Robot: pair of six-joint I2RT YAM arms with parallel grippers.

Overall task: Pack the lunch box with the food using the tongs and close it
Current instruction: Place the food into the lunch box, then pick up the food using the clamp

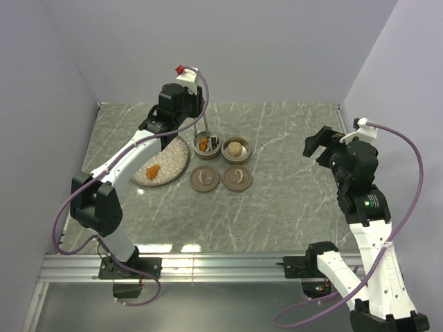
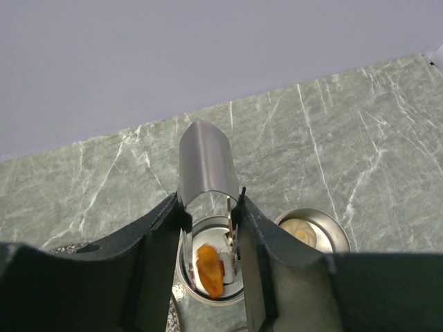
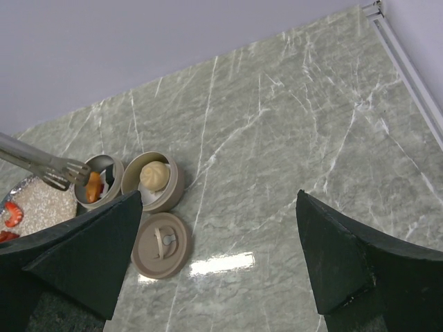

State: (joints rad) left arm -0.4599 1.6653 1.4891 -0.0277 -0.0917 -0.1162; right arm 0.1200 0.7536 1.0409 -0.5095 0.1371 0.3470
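Observation:
My left gripper [image 1: 184, 104] [image 2: 211, 207] is partly open around the tongs [image 1: 201, 126] [image 2: 204, 160], which hang tips-down over the lunch box's left tin [image 1: 207, 146] [image 2: 208, 294]. An orange food piece [image 2: 210, 271] and a white piece [image 2: 226, 266] lie in that tin, between the tong arms. The right tin [image 1: 236, 149] [image 3: 156, 181] holds a pale bun [image 2: 302, 232]. Both tins are open, and two lids [image 1: 205, 179] [image 1: 237, 178] lie flat in front of them. My right gripper [image 1: 319, 145] [image 3: 218, 200] hangs open and empty at the right.
A speckled grey plate [image 1: 173, 162] sits left of the tins with an orange piece [image 1: 151, 169] on it. In the right wrist view, red pieces [image 3: 10, 216] show at its edge. A metal rail [image 1: 228, 263] runs along the table's near edge, and walls close the back and sides.

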